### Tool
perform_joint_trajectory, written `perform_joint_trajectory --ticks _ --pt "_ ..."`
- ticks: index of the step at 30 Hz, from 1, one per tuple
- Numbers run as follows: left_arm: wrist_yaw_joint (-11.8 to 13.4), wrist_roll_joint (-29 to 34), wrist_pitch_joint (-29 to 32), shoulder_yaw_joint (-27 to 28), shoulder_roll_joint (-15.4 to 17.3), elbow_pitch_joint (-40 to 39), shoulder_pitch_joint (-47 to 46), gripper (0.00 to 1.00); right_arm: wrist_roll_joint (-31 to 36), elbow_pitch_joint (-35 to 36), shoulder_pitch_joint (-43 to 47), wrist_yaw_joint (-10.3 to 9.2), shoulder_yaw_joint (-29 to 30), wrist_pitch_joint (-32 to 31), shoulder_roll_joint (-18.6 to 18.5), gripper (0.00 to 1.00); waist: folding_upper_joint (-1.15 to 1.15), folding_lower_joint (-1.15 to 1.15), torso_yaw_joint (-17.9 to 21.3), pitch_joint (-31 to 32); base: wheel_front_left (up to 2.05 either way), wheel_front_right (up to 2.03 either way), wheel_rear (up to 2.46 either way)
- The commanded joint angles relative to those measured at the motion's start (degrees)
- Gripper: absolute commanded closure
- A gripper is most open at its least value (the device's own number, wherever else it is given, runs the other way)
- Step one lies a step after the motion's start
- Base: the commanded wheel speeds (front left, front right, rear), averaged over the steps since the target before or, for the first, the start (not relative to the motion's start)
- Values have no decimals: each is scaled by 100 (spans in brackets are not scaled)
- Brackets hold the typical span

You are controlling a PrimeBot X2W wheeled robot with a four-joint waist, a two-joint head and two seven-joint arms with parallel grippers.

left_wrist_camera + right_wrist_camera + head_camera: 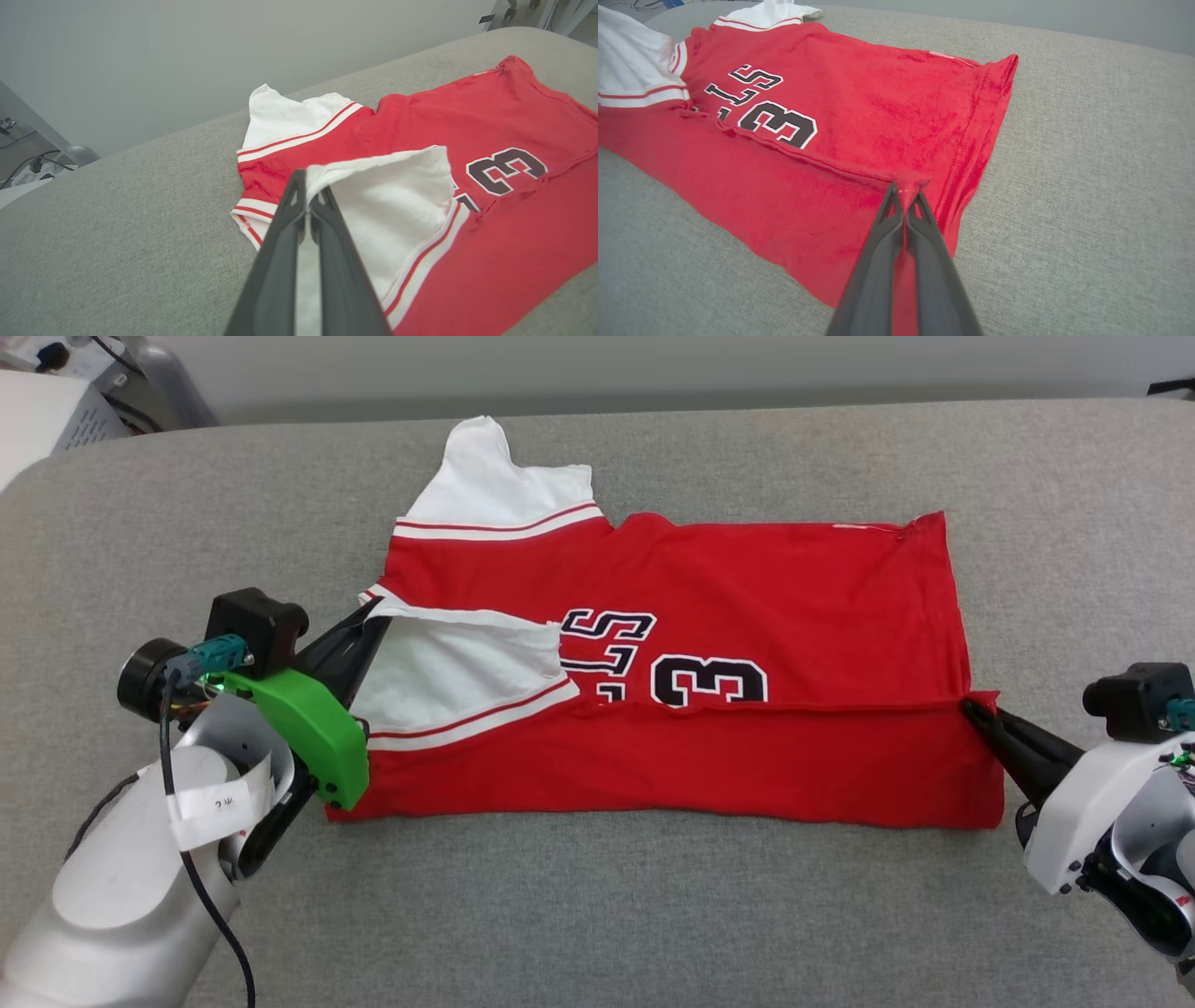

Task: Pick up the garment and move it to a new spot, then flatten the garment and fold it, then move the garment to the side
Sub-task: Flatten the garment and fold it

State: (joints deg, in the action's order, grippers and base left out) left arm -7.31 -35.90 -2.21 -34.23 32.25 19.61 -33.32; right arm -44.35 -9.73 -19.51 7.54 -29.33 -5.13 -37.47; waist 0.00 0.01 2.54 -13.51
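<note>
Spread across grey surface [597, 915], near edge folded over, garment [747, 616]; left tool [376, 613] clamped tight on white sleeve [448, 663]; right tool [971, 707] pinched closed on red hem corner [920, 179] at opposite end.

Shirt [747, 588]: red body. Sleeves [448, 672]: white. Trim [495, 529] at the sleeve ends: white band with a thin red stripe through it. Letters [607, 639] and number 3 [709, 679]: black, outlined in white.

Fabric surface [653, 915] under the shirt: pale grey, fine woven fleck, no print.

Left gripper [306, 179], right gripper [906, 189]: both dark grey, near black.

Cover [308, 728] on the left wrist: bright green. Plug [217, 653] next to it: teal. Arms [121, 896]: pale grey-white shells. Wall [187, 56]: plain grey.
</note>
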Motion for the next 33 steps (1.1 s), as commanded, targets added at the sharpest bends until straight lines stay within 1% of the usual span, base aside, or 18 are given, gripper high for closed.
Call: perform_joint_trajectory --ticks 1,6,10,14,21,22,23,24,25,29,33 --pt "-15 -79 -60 -96 42 164 -192 100 -33 -90 -168 -5 -69 -2 36 100 0 -1 103 -193 0 0 0" --pt "-16 -385 -305 -458 45 864 -566 100 -143 -544 -644 -5 -416 -33 177 100 0 -1 187 -402 0 0 0" --pt "-17 -579 -493 -778 21 1371 -789 100 -153 -970 -985 -5 -703 0 215 100 0 -1 199 -554 0 0 0" --pt "-17 -857 -520 -1182 -48 1726 -914 100 -251 -1308 -1202 -5 -975 86 251 100 0 -1 175 -657 0 0 0" --pt "-17 -1286 -643 -1743 -76 2230 -1064 100 -464 -1658 -1443 -5 -1349 337 265 100 0 -1 166 -645 0 0 0" --pt "-17 -1361 -662 -1809 -89 2297 -1085 91 -479 -1707 -1470 -5 -1389 409 261 95 0 -1 161 -617 0 0 0" --pt "-17 -1424 -667 -1869 -97 2335 -1098 52 -501 -1745 -1485 -5 -1420 448 263 60 0 -1 155 -593 0 0 0" --pt "-17 -1461 -700 -1926 -97 2366 -1126 0 -526 -1770 -1493 -5 -1459 477 262 18 0 -1 142 -559 0 0 0" --pt "-17 -1516 -746 -1977 -100 2402 -1159 0 -551 -1784 -1502 -5 -1496 535 252 0 0 -1 125 -518 0 0 0" --pt "-17 -1809 -691 -2194 -57 2377 -1269 0 -655 -1753 -1458 -5 -1582 742 166 0 0 -1 47 -344 0 0 0" --pt "-17 -2092 -475 -2420 159 2189 -1411 0 -695 -1651 -1366 -5 -1636 893 40 0 0 -1 -10 -165 0 0 0"
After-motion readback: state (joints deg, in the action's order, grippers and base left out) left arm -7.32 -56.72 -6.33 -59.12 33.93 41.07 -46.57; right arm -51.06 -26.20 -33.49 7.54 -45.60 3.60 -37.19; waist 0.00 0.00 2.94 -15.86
